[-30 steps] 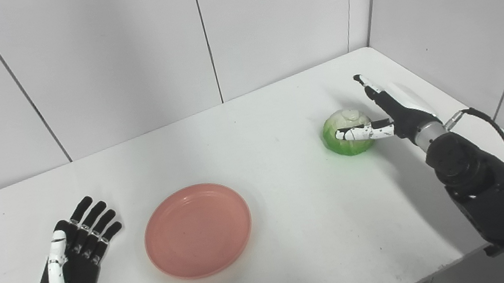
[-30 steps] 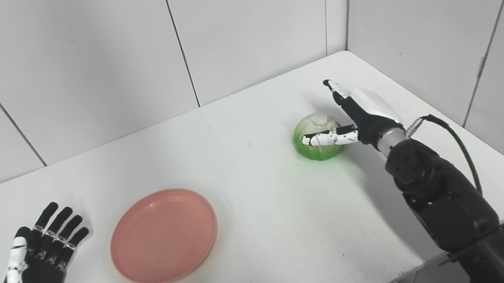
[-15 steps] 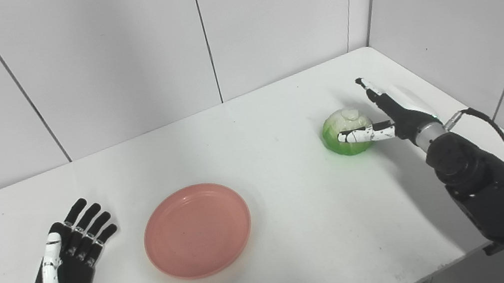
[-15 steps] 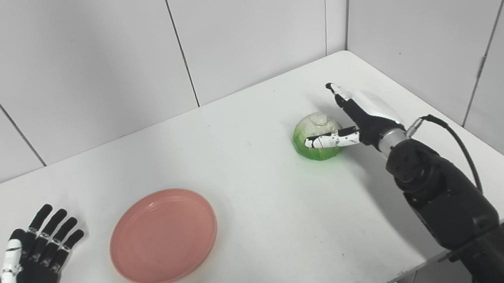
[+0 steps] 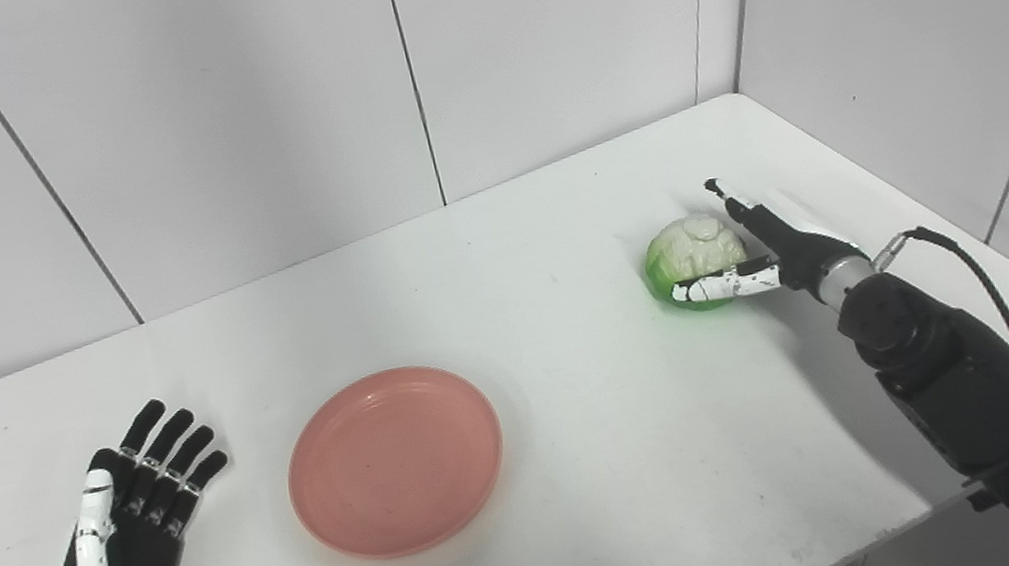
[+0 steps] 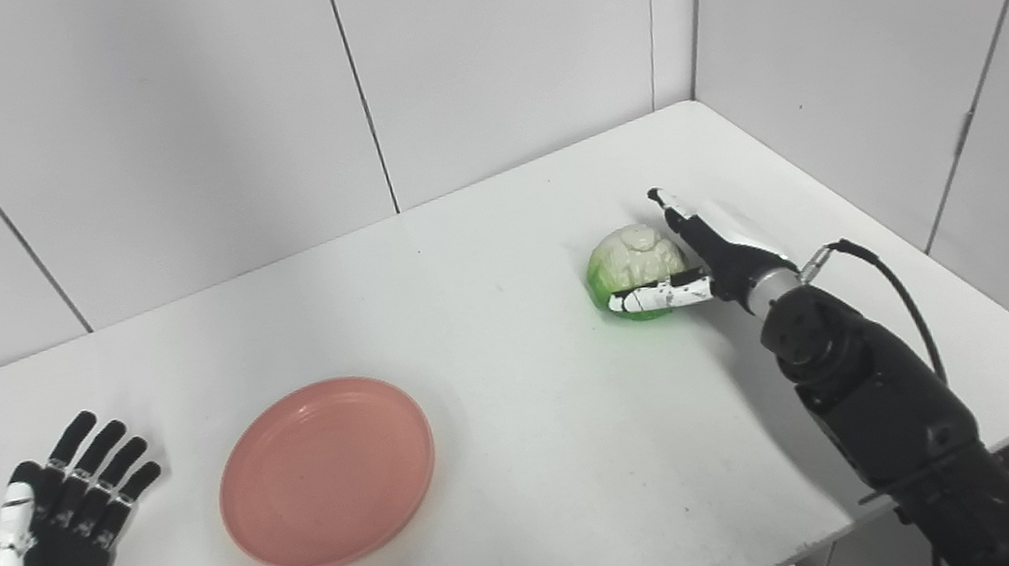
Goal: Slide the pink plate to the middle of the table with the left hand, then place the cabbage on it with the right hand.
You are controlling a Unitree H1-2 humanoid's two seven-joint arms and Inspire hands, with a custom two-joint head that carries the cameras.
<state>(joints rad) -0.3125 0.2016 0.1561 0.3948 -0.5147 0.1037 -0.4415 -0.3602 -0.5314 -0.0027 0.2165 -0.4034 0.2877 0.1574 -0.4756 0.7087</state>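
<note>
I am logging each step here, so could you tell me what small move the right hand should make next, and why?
Probably close around the cabbage. The right hand is open beside it, thumb across its front and fingers behind, with no firm grip visible. The pink plate already sits near the table's middle, bare, and the left hand rests open, apart from it.

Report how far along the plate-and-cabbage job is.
Done so far, apparently: the pink plate lies near the middle of the white table, and the left robot hand rests open beside it, apart. In hand: the right robot hand is at the cabbage, thumb across its front, fingers beside it; a firm grip is not clear. Left: lift the cabbage and set it on the plate.
</note>
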